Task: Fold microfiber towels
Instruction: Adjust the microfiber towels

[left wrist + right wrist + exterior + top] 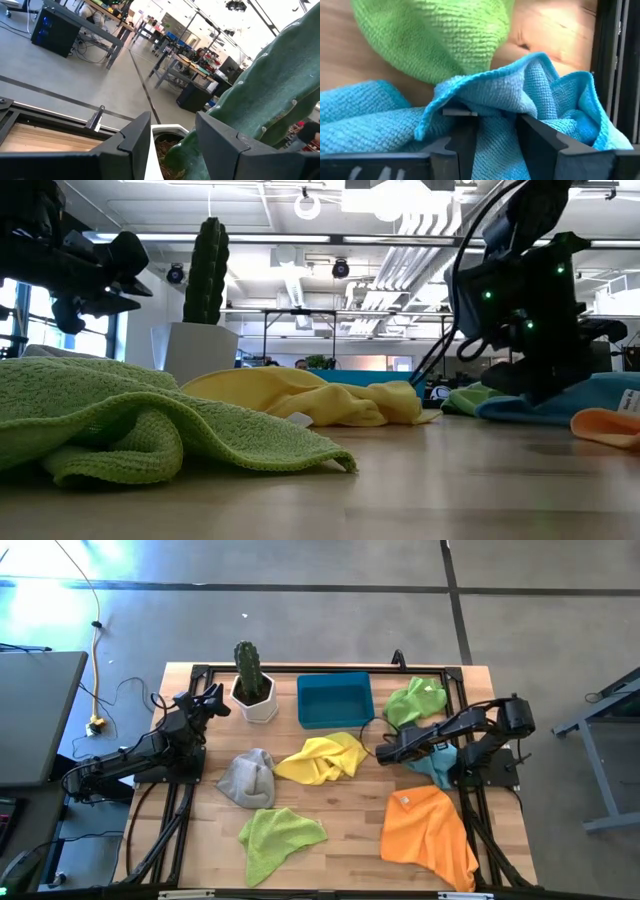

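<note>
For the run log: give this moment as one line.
right gripper: open, around fold of light blue towel | left gripper: open, by cactus | other towels: unfolded

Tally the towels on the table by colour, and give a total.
Lime green towels: 2, one near the front edge, one at the back right
Yellow towel: 1
Grey towel: 1
Light blue towel: 1, under the right end effector
Orange towel: 1
Total: 6
</note>
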